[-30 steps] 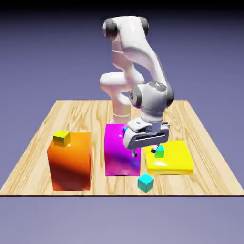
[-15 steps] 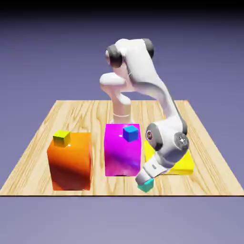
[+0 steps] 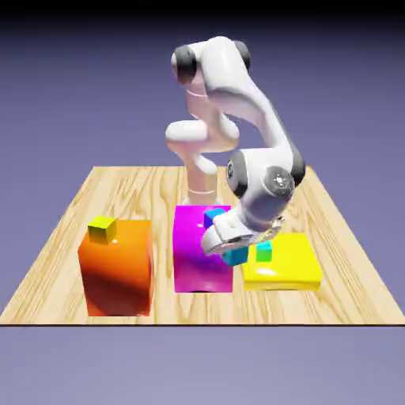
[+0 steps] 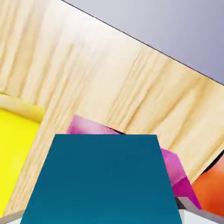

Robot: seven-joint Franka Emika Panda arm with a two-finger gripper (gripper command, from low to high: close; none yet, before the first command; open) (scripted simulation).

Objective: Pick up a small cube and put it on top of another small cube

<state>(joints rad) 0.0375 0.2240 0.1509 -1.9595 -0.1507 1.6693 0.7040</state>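
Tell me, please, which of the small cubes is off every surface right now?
The turquoise small cube, held in the gripper. The yellow-green cube sits on the orange block, the blue cube on the magenta block, the green cube on the yellow block.

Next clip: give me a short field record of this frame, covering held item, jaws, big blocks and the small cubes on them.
held item: turquoise cube, lifted off the table
jaws: shut on the cube
gripper: between magenta block and yellow block
orange block: carries yellow-green cube
magenta block: carries blue cube
yellow block: carries green cube
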